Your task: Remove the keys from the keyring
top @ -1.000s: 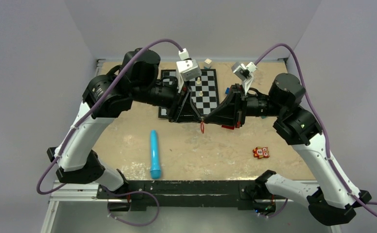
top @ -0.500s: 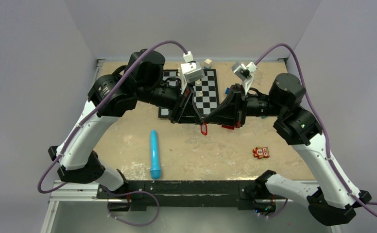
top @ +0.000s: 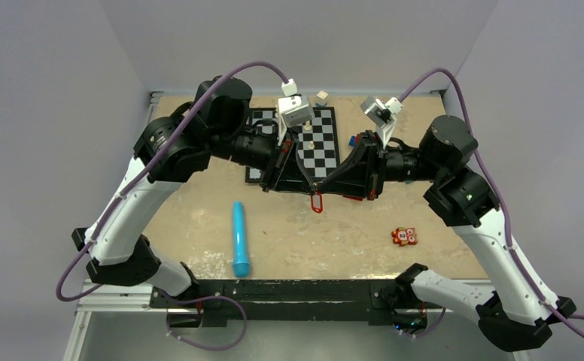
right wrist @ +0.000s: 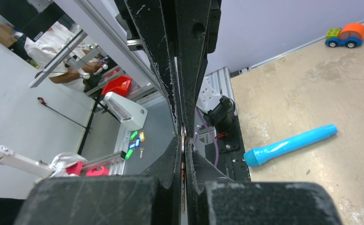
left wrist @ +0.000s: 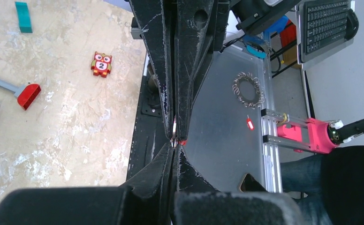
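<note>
The keyring (top: 317, 203), a red oblong plastic tag, hangs over the mottled counter (top: 334, 233) beneath my left tool (top: 308, 188) and right tool (top: 326, 187). They meet tip to tip, both pinched shut on its ring. Only the wrist views show that thin metal.

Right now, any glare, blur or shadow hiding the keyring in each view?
Top view: even soft light, keyring sharp but tiny. Left wrist: dark fingers crowd the middle, only a red sliver shows. Right wrist: fingers hide it; left side looks overexposed.
</note>
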